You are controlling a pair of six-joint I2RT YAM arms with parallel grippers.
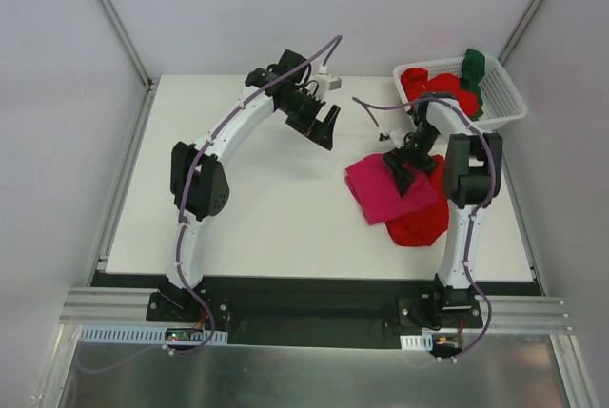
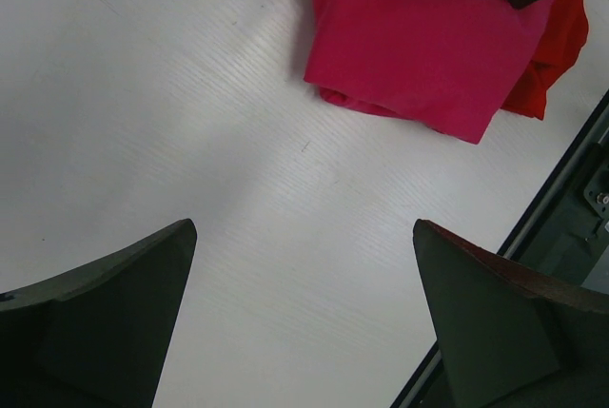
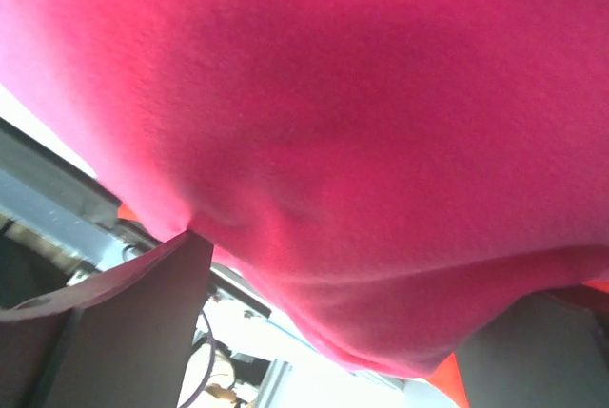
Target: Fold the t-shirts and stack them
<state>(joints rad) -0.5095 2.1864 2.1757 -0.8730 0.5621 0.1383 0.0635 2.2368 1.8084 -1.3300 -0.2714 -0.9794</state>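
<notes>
Pink shirt (image 1: 385,189) folded on top of a red shirt (image 1: 419,225), right side of the counter (image 1: 276,208).
Right jaws spread wide, down at that pink one; left jaws just as wide, hanging over the counter.

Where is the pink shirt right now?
In the top view, the magenta-pink cloth t-shirt lies on the right side of the white table, atop a red cloth t-shirt, under the right tool.

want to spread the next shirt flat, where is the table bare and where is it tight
Bare: the table between the left arm and the magenta t-shirt, and the far left corner behind that arm. Crowded: the right side, where the right hand hangs over the magenta t-shirt on a red t-shirt, basket just behind.
</notes>
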